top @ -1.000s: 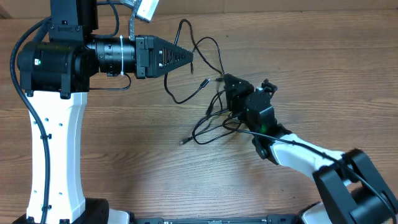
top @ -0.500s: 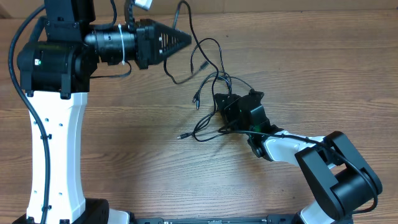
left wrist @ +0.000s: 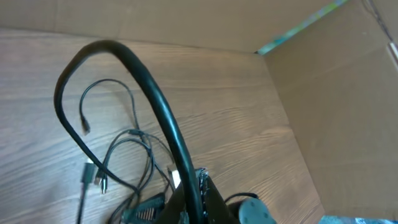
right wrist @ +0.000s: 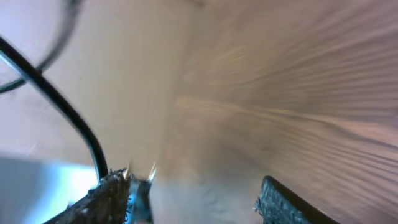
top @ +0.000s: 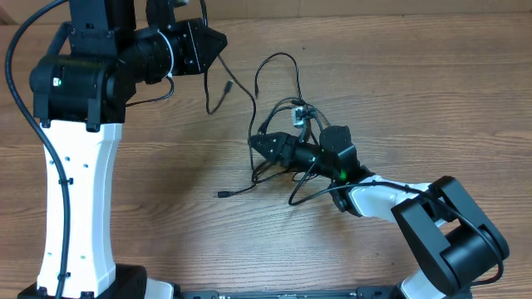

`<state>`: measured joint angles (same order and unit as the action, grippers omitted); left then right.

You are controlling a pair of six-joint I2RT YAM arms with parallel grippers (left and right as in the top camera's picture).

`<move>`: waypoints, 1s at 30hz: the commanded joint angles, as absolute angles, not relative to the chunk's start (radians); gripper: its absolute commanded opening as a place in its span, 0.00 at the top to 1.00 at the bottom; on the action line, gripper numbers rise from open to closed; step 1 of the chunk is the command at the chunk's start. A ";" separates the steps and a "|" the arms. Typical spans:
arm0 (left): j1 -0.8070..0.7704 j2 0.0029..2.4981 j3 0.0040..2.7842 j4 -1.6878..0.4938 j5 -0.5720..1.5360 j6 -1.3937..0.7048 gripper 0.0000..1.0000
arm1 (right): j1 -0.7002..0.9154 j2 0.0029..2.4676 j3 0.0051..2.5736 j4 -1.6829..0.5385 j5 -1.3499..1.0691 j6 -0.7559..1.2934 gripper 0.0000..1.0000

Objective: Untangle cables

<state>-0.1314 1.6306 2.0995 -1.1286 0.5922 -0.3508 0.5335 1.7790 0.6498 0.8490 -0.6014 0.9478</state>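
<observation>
Several thin black cables (top: 293,178) lie tangled on the wooden table at centre, with a loop (top: 278,57) reaching back and a loose plug end (top: 223,194) toward the front. My left gripper (top: 221,39) is raised at the back left, shut on one cable (left wrist: 144,81) that arcs out of its jaws and hangs down to a plug (top: 226,85). My right gripper (top: 254,144) hovers over the tangle, pointing left. In the blurred right wrist view its jaws (right wrist: 196,194) stand wide apart over bare wood, and a cable (right wrist: 62,106) runs past the left finger (right wrist: 112,196).
The left arm's white column (top: 75,191) stands along the table's left side. A cardboard wall (left wrist: 336,93) closes off the back. The right arm's base (top: 453,237) sits at the front right.
The left gripper has drawn back to the left with its cable, pulling that strand away from the tangle. The right gripper has swung left across the tangle and its jaws have opened.
</observation>
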 commanded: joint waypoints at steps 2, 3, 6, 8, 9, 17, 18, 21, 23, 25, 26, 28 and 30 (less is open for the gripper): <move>-0.139 1.701 2.112 -1.157 0.512 -0.383 0.96 | 0.553 1.784 0.663 0.871 -0.698 0.904 0.36; -0.139 1.715 2.112 -1.172 0.486 -0.384 0.96 | 0.553 1.784 0.663 0.844 -0.697 0.903 0.36; -0.139 1.758 2.112 -1.223 0.404 -0.421 0.96 | 0.553 1.784 0.663 0.735 -0.690 0.903 0.36; -0.139 1.787 2.112 -1.252 0.359 -0.448 0.96 | 0.553 1.784 0.663 0.669 -0.690 0.902 0.36; -0.139 1.804 2.112 -1.263 0.334 -0.461 0.96 | 0.553 1.784 0.663 0.640 -0.687 0.902 0.36; -0.144 1.943 2.111 -1.351 0.276 -0.543 0.96 | 0.553 1.784 0.663 0.429 -0.618 0.881 0.35; -0.150 1.959 2.111 -1.363 0.291 -0.542 0.96 | 0.553 1.784 0.663 0.425 -0.618 0.881 0.35; -0.177 2.006 2.111 -1.397 0.308 -0.543 0.96 | 0.553 1.784 0.663 0.416 -0.602 0.881 0.35; -0.200 2.034 2.111 -1.423 0.317 -0.550 0.96 | 0.553 1.784 0.663 0.403 -0.581 0.881 0.35; -0.223 2.059 2.111 -1.449 0.345 -0.558 0.96 | 0.553 1.784 0.663 0.385 -0.561 0.881 0.34; -0.236 2.072 2.111 -1.461 0.369 -0.558 0.96 | 0.553 1.784 0.663 0.378 -0.556 0.881 0.34; -0.262 2.091 2.111 -1.477 0.386 -0.558 0.96 | 0.553 1.784 0.663 0.363 -0.542 0.881 0.34; -0.290 2.108 2.111 -1.486 0.382 -0.558 0.95 | 0.553 1.784 0.663 0.345 -0.525 0.881 0.33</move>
<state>-0.2512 2.0811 2.1006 -1.4746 0.3428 -0.5446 0.5457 1.7798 0.6544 0.3561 -0.5732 0.8928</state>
